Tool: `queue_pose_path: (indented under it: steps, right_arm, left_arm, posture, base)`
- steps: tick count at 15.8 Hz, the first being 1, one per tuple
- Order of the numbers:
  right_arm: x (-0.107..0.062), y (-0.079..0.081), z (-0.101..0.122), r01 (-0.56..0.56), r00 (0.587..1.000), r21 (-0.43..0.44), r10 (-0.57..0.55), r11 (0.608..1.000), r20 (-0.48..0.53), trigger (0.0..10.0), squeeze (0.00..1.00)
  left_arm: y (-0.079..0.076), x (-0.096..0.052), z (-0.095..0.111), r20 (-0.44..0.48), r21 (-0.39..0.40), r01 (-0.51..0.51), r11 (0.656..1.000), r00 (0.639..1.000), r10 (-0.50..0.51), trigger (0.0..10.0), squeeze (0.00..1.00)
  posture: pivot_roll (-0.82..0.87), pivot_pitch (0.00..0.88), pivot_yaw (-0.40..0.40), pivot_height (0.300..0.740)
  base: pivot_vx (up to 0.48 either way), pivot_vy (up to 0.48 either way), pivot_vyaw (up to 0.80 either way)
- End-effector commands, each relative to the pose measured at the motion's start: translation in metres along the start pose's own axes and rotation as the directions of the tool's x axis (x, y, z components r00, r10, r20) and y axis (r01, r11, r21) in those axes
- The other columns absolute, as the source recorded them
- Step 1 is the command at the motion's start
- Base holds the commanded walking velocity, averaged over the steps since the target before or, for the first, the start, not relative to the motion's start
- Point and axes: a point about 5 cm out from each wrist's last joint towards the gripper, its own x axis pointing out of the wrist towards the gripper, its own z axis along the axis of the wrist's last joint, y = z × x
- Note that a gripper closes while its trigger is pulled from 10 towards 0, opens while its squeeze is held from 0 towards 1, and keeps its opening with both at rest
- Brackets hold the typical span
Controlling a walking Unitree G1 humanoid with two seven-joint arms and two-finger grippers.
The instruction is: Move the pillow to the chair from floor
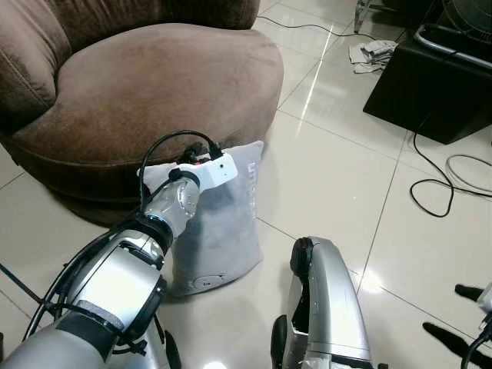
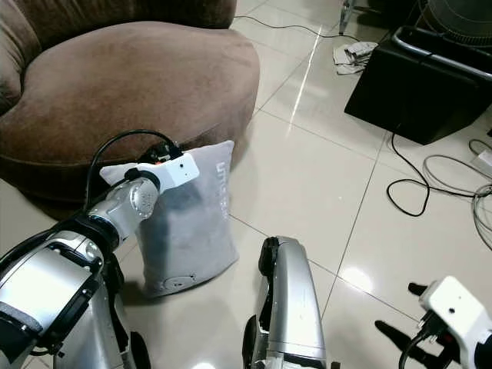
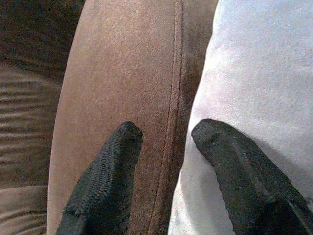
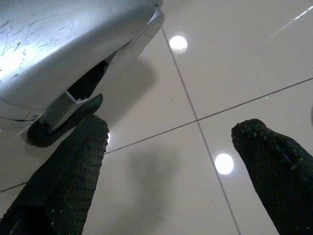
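While pillow [image 1: 219, 223] leans against chair [image 1: 161, 84], left fingers [image 3: 105, 181] straddle its edge, spread.

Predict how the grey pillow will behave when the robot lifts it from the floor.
The pillow looks soft, so it will probably sag. It stands on edge against the chair, so a nudge could tip it. The open left tool straddles its edge.
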Motion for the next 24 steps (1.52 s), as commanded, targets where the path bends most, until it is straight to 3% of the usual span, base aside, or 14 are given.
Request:
queue_pose_path:
  steps: [1,13,19,20,21,23,24]
  right_arm:
    - [-0.001,0.001,0.001,0.007,1.000,-0.010,-0.007,1.000,-0.006,10.0,0.00]
    - [0.003,0.007,0.001,0.011,1.000,-0.008,-0.011,1.000,0.006,10.0,0.00]
    - [0.002,0.006,0.001,0.023,1.000,-0.011,-0.023,1.000,0.005,10.0,0.00]
    - [0.002,0.007,0.001,0.023,1.000,-0.011,-0.023,1.000,0.005,10.0,0.00]
    - [0.002,0.007,0.001,0.022,1.000,-0.010,-0.022,1.000,0.005,10.0,0.00]
    - [0.002,0.007,0.001,0.022,1.000,-0.012,-0.022,1.000,0.005,10.0,0.00]
    - [0.003,0.007,0.001,0.022,1.000,-0.013,-0.022,1.000,0.007,10.0,0.00]
  left_arm:
    - [-0.001,0.001,0.004,0.008,0.022,0.022,1.000,1.000,-0.022,10.0,1.00]
    - [-0.009,0.001,0.016,0.055,0.056,0.080,0.995,0.995,-0.084,10.0,1.00]
    - [-0.012,0.002,0.025,0.081,0.014,0.120,0.993,0.989,-0.121,10.0,1.00]
    - [-0.012,0.002,0.027,0.087,0.001,0.140,0.990,0.986,-0.140,10.0,0.76]
    - [-0.014,0.001,0.028,0.090,-0.011,0.154,0.988,0.984,-0.152,10.0,0.00]
    - [-0.014,0.002,0.027,0.083,0.016,0.154,0.988,0.985,-0.155,10.0,0.00]
    - [-0.017,0.001,0.026,0.084,-0.023,0.195,0.981,0.978,-0.192,0.0,0.00]
  posture:
    - [-0.47,0.134,-0.078,0.383]
    - [-0.48,0.110,-0.065,0.383]
    - [-0.49,0.108,-0.060,0.383]
    - [-0.49,0.108,-0.060,0.383]
    - [-0.49,0.108,-0.060,0.383]
    - [-0.49,0.107,-0.059,0.383]
    - [-0.49,0.107,-0.059,0.383]
  base:
    - [0.000,0.000,0.00]
    - [0.000,0.000,0.00]
    - [0.000,0.000,0.00]
    - [0.000,0.000,0.00]
    - [0.000,0.000,0.00]
    - [0.000,0.000,0.00]
    - [0.000,0.000,0.00]
